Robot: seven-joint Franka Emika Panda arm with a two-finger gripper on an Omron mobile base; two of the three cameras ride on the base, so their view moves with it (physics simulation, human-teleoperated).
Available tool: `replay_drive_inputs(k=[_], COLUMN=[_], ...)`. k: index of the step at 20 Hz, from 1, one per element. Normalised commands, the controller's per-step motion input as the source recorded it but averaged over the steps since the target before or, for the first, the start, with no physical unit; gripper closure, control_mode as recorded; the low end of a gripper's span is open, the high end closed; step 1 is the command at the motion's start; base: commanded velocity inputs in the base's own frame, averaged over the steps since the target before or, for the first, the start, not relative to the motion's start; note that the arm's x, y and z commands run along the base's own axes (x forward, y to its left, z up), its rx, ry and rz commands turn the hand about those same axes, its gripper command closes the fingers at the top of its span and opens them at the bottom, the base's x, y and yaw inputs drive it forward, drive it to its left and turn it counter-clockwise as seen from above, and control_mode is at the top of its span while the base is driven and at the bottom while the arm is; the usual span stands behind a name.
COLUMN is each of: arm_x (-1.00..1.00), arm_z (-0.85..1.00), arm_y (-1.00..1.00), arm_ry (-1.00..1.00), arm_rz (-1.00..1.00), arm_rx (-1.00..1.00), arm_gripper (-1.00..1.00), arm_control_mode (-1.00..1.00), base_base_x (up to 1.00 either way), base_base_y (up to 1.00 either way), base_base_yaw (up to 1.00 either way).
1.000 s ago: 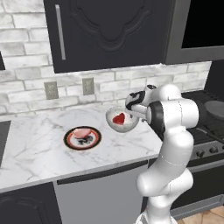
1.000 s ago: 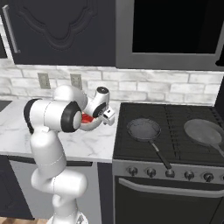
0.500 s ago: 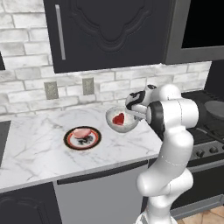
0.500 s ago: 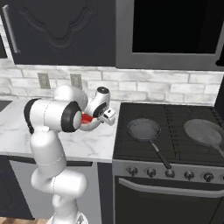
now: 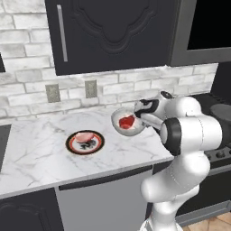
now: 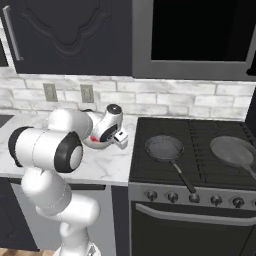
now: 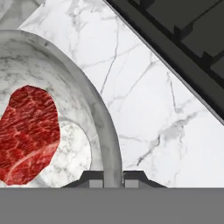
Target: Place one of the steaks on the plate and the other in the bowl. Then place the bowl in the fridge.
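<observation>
The silvery speckled bowl stands on the marble counter beside the stove, with the deep red steak lying inside it. My gripper is shut on the bowl's right rim. In the hand view the rim runs down between the two fingertips, and the red steak lies to the left. In the right base view my arm hides much of the bowl. To the left, the pale pink steak rests on the orange-rimmed plate. The fridge is out of view.
Two dark frying pans sit on the black stove to the right of the counter. Dark upper cabinets and a black microwave hang overhead. The counter's front edge runs close below the plate.
The jaws have closed from wide open onto the bowl's rim. The arm has shifted and the bowl has moved slightly to the right; the plate has stayed where it was.
</observation>
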Motion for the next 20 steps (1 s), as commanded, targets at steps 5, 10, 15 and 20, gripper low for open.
replay_drive_inputs(k=[5,10,15,20], arm_x=[-0.53,-0.45,-0.56,-0.59], arm_z=[0.52,0.66,0.57,0.09], arm_y=[-0.02,-0.10,0.00,-0.03], arm_ry=[-0.03,0.04,0.23,0.15], arm_rz=[-0.22,-0.13,-0.10,-0.01], arm_rx=[0.13,0.03,0.01,0.03], arm_gripper=[1.00,1.00,1.00,1.00], arm_control_mode=[-1.00,-1.00,-1.00,-1.00], base_base_x=[0.00,0.00,0.00,0.00], base_base_y=[0.00,0.00,0.00,0.00], base_base_yaw=[0.00,0.00,0.00,0.00])
